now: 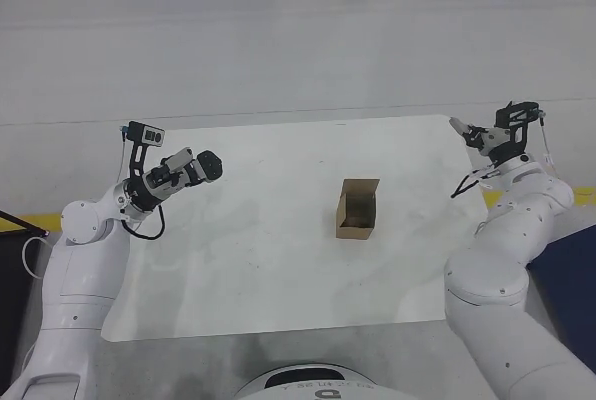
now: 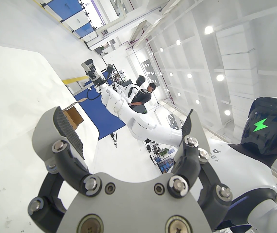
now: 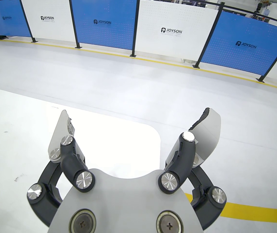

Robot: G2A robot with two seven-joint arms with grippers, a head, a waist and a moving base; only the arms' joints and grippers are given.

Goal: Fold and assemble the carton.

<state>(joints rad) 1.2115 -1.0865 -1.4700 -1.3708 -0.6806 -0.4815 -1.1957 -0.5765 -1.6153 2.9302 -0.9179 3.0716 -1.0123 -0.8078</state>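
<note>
carton (image 1: 358, 208) stands upright on the bench (image 1: 258, 290), a little to the robot's right of the middle, with its mouth up and open and one flap (image 1: 360, 185) raised on the far side. it looks already squared into a box, so i judge the top flaps are what remains to fold.

left fingers (image 2: 65, 132) are spread wide and hold nothing. they sit over the far left part of the bench, well apart from the carton and turned toward it, which reads as a ready stance rather than a grasp. right fingers (image 3: 207, 127) are also wide and bare, out by the bench's far right corner, pointing away over the floor and well apart from the carton.

hidden: the carton's base, so i cannot tell whether its bottom flaps are tucked. in the left wrist view one finger covers part of the carton. the other top flaps are too small to make out.
</note>
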